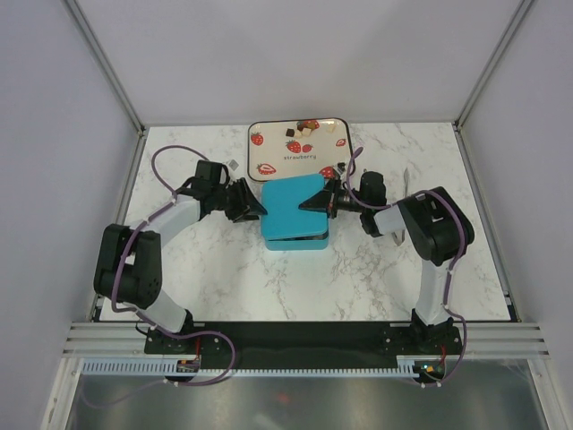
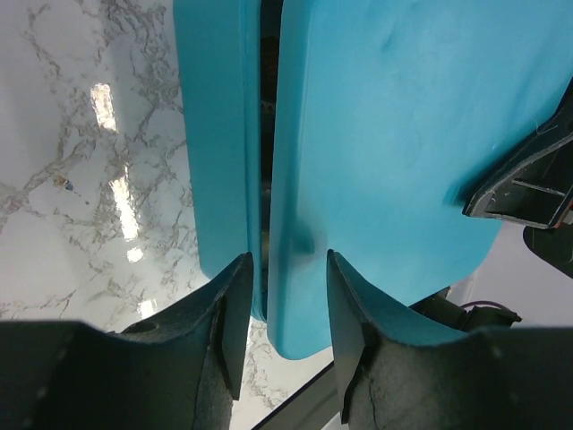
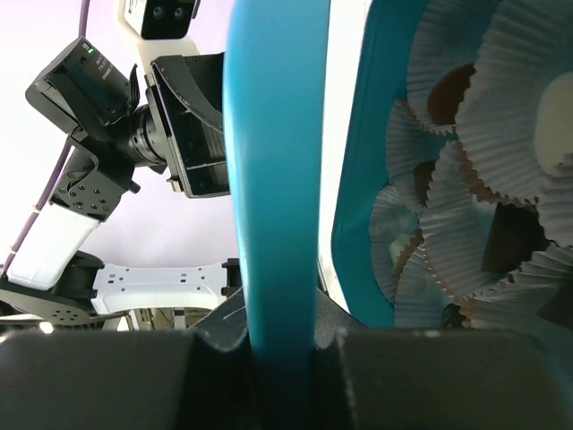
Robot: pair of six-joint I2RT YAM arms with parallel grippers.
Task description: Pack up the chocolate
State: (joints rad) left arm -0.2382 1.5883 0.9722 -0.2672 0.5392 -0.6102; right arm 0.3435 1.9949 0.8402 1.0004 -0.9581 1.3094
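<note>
A: Right gripper [image 3: 277, 327]?
B: Clenched on the lid [image 1: 291, 204]. The teal rim is pinched between both fingers in the right wrist view.
A: Left gripper [image 2: 285, 264]?
B: Its fingers straddle the lid's opposite edge. One finger touches the lid, the other side is hard to read. It is still closing, not yet gripping.
A: Lid position?
B: Tilted over the teal box [image 1: 295, 242], with a dark gap between lid and base in the left wrist view. The box sits mid-table [image 1: 385, 269], between the two arms.
A: Chocolate [image 1: 304, 128]?
B: Split. Some dark, brown and white pieces lie on the strawberry-print tray [image 1: 269, 134] at the far edge, just behind the box. Others sit inside the box in pleated liner cups [image 3: 501, 45]: a brown one, a white one and darker ones lower down.
</note>
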